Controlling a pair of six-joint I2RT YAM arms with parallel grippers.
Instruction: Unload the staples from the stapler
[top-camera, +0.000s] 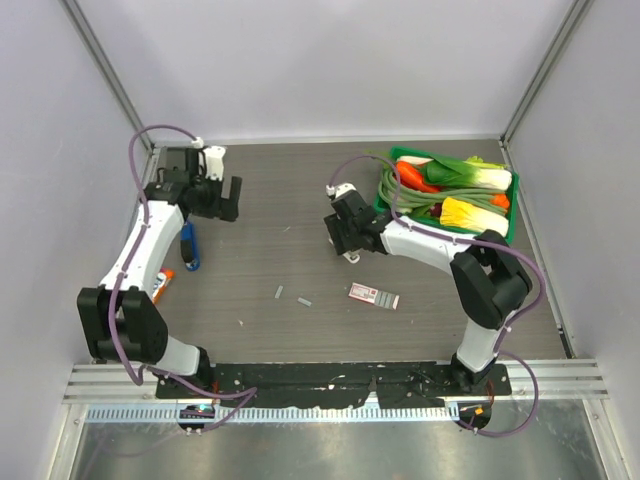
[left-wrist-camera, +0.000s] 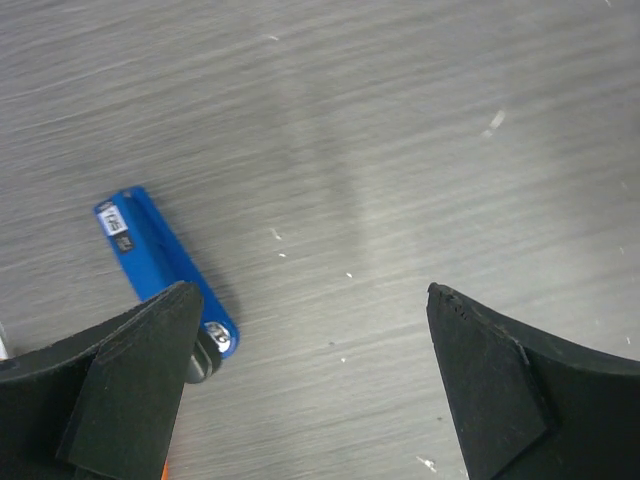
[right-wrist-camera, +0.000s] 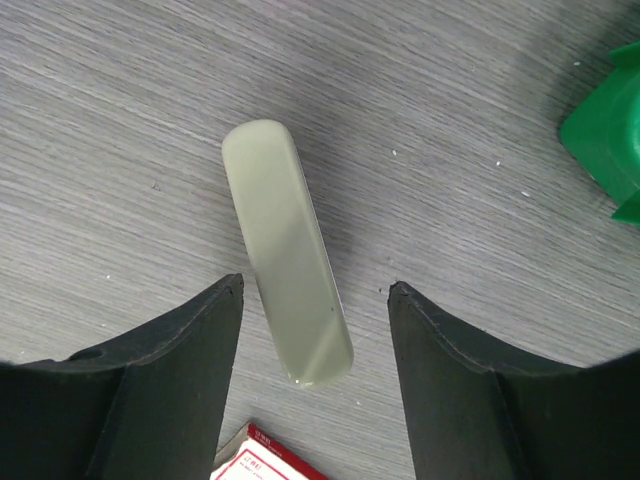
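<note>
— Over in the middle of the tabletop (top-camera: 280, 200), top cam shows the stapler (top-camera: 189, 246) lying flat just under the right pincer, on its base side. Long axis runs near-to-far. Right arm's clearly the closer one, right?

— Yep. Right pincer (top-camera: 345, 243) sits mid-tabletop, right over it. A couple of staples (top-camera: 279, 292) lie loose between the arms.

— Left wrist cam: jaws spread wide, nothing in them. A blue tool slants off to one side, one end hidden behind a finger (left-wrist-camera: 130, 380), not in the gap.

— So I'd guess the right pincer just has to close across the stapler's long axis.

— Right wrist cam: jaws apart too, straddling a pale bar (right-wrist-camera: 288, 255) without touching it. That's the stapler there.
</note>
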